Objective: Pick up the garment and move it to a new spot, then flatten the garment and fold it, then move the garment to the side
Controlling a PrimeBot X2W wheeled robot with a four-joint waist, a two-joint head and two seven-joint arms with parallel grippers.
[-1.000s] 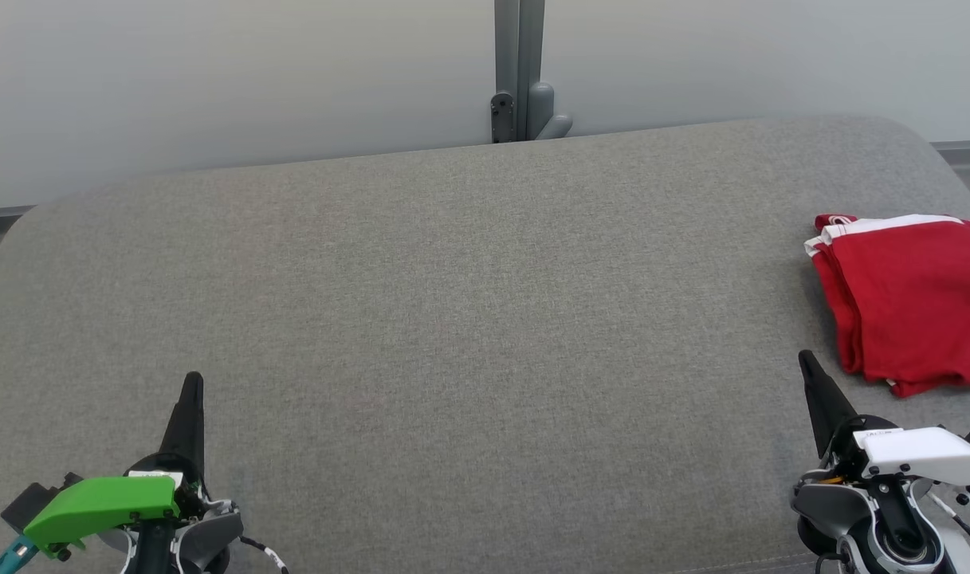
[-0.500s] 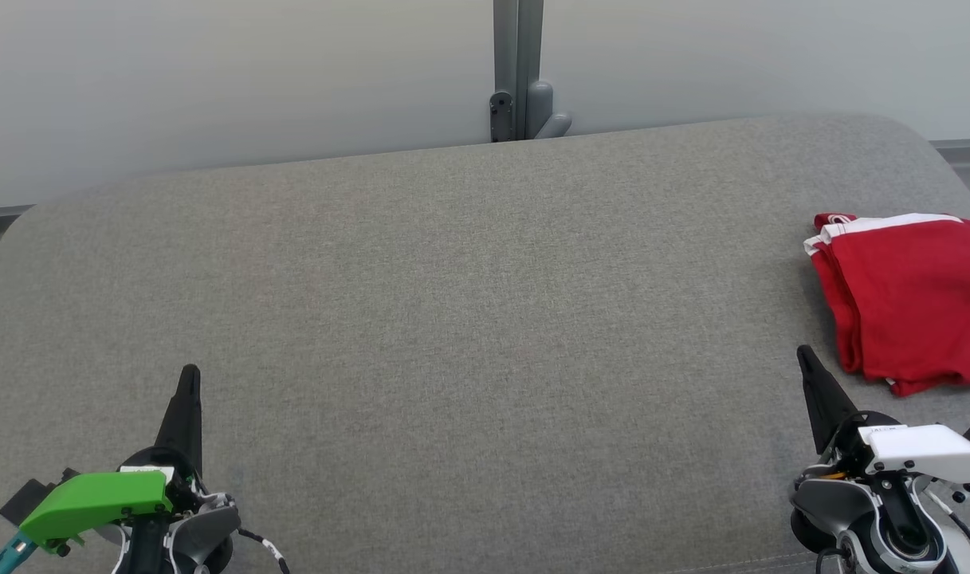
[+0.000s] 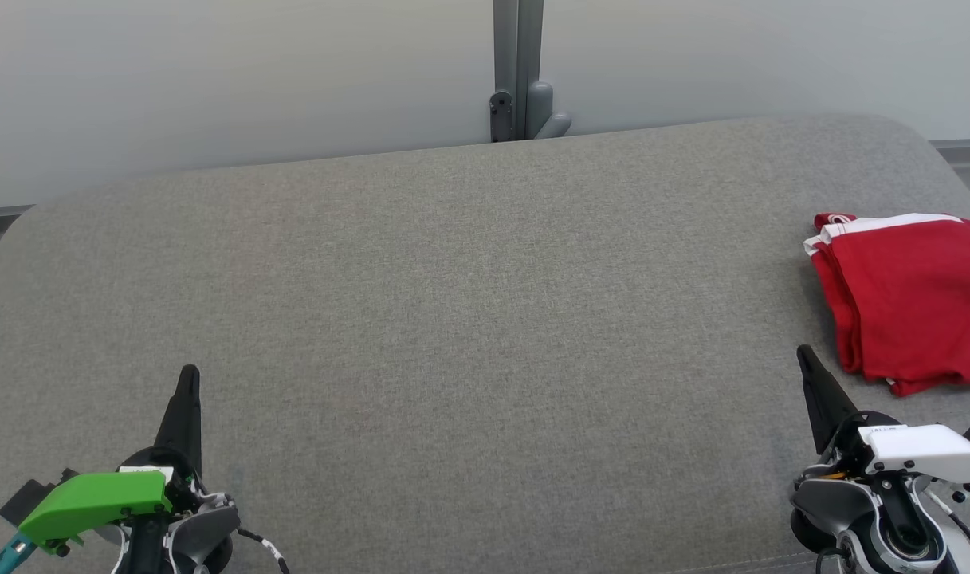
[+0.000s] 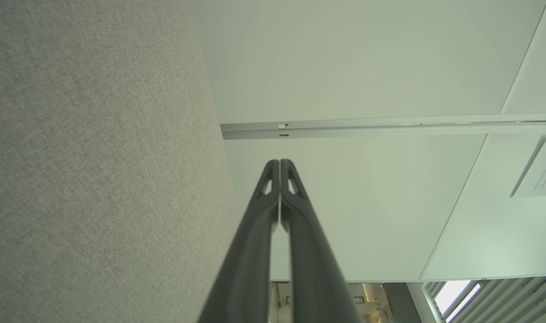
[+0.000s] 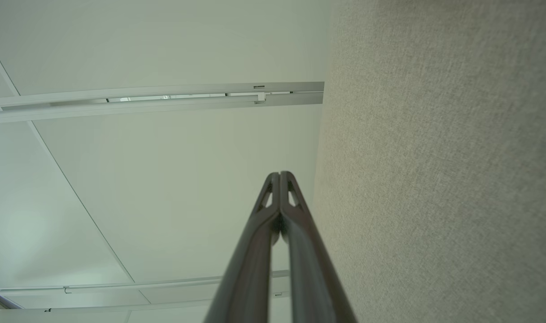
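The garment [image 3: 911, 299] lies folded on the table [image 3: 453, 279], so the task looks finished. The right hand [image 3: 805, 359] near it and the left hand [image 3: 190, 379] are closed, empty.

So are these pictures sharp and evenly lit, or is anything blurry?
Head view: soft, even light, no glare; the red garment is sharp but cut by the right edge. Left wrist view: the left tool blurs toward the lens, and a window glows bright. Right wrist view: the right tool blurs likewise.
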